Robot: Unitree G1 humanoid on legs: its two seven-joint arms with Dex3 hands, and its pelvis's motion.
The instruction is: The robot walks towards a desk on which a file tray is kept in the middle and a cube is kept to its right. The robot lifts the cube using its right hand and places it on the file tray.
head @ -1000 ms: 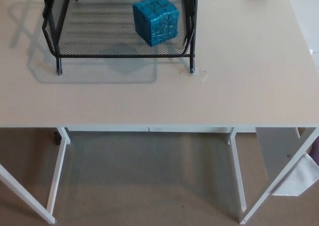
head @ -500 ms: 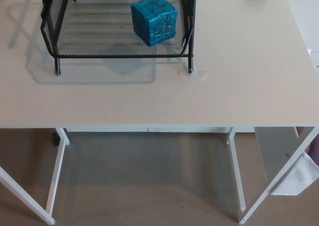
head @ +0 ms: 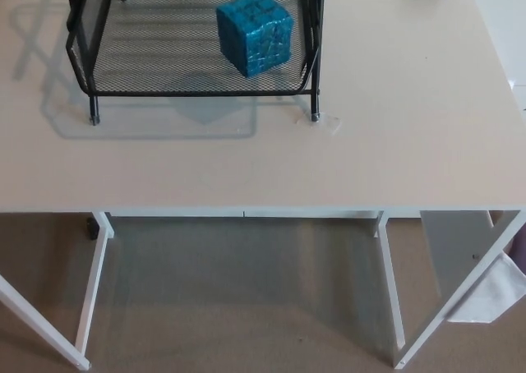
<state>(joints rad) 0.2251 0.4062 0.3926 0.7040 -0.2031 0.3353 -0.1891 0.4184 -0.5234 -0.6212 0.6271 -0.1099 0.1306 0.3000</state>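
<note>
Since the textured blue cube (head: 255, 32) is seen in the black mesh file tray (head: 148, 57), placement is judged done; hands are unseen, so their fingers cannot be told.

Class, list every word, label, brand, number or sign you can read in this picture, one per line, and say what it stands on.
There is no readable text.
Blue cube: patterned faces, but no letters or numbers can be made out.
Black mesh file tray: no label or brand shows.
Desk: plain top, no markings.
</note>
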